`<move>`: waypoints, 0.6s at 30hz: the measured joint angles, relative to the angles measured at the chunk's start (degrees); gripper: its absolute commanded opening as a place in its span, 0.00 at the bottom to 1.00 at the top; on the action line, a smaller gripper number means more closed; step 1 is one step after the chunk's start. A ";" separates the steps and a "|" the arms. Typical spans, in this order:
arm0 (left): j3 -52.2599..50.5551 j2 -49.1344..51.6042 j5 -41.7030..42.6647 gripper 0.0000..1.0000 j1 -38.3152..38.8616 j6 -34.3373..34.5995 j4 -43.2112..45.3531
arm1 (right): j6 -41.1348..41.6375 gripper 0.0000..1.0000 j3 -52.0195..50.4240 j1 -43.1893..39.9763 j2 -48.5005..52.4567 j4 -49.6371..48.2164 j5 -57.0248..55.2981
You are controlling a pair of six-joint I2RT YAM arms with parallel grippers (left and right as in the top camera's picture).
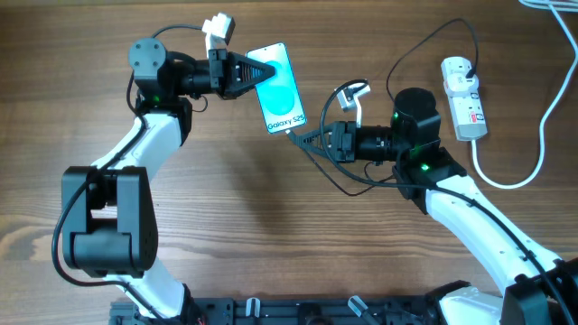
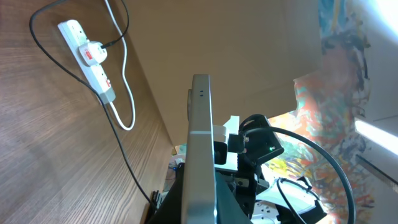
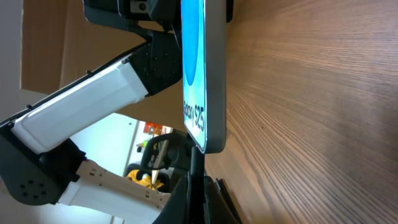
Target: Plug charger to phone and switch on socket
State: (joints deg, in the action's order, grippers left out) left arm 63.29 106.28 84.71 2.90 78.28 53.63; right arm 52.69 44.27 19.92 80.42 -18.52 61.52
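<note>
The phone (image 1: 279, 88) has a cyan screen with a white text strip at its lower end and is held tilted in the air over the middle back of the table. My left gripper (image 1: 256, 72) is shut on its upper left end; the left wrist view shows its grey edge (image 2: 200, 149) between the jaws. My right gripper (image 1: 305, 137) is shut on the charger's connector tip (image 3: 196, 163), which touches the bottom edge of the phone (image 3: 204, 74). The thin black charger cable (image 1: 408, 51) runs to a white plug in the socket (image 1: 463, 97), a white power strip at the right, which also shows in the left wrist view (image 2: 87, 58).
The socket's thick white cord (image 1: 540, 135) loops across the table's right side. Loose black charger cable (image 1: 348, 176) curls under my right wrist.
</note>
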 measured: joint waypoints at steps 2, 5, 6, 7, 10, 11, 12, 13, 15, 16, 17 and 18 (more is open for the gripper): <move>0.00 0.00 -0.04 0.04 0.00 0.02 0.02 | 0.00 0.04 0.00 0.00 0.00 0.00 0.00; 0.00 0.00 -0.44 0.04 0.02 0.09 0.00 | 0.00 0.04 0.00 0.07 0.00 -0.02 -0.57; 0.00 0.00 -0.90 0.04 0.04 0.09 0.00 | 0.00 0.04 0.00 0.39 -0.02 -0.07 -1.36; 0.00 0.00 -1.03 0.04 0.04 0.07 0.00 | -0.02 0.04 0.00 0.74 -0.02 -0.07 -1.90; 0.00 0.00 -2.32 0.04 0.15 0.28 0.00 | -0.02 0.04 0.00 2.23 -0.02 -0.02 -4.48; 0.00 0.00 -2.73 0.04 0.81 0.79 0.00 | -0.04 0.04 0.00 3.65 -0.02 -0.20 -7.78; -0.02 0.00 -2.60 0.04 1.77 1.20 0.00 | -0.04 0.04 0.02 3.96 -0.02 -0.52 -9.77; 0.00 0.00 -3.10 0.04 2.60 1.40 0.02 | -0.07 0.05 0.02 4.09 -0.02 -0.15 -10.62; 0.00 0.00 -3.76 0.04 2.93 1.57 0.02 | -0.48 0.05 0.02 4.44 -0.02 0.74 -12.33; 0.00 0.00 -3.69 0.04 2.75 1.57 0.02 | -0.83 0.04 0.04 4.44 -0.02 1.53 -12.96; -0.02 0.00 -3.41 0.04 2.45 1.60 0.26 | -1.62 0.04 0.13 4.42 -0.02 3.74 -14.45; -0.02 0.00 -2.58 0.04 1.97 1.62 0.70 | -2.73 0.04 0.17 4.31 -0.02 7.17 -16.41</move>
State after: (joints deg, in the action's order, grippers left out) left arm 63.26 106.28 82.13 4.86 79.90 54.33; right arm 49.95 44.45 24.23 80.40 -11.35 45.10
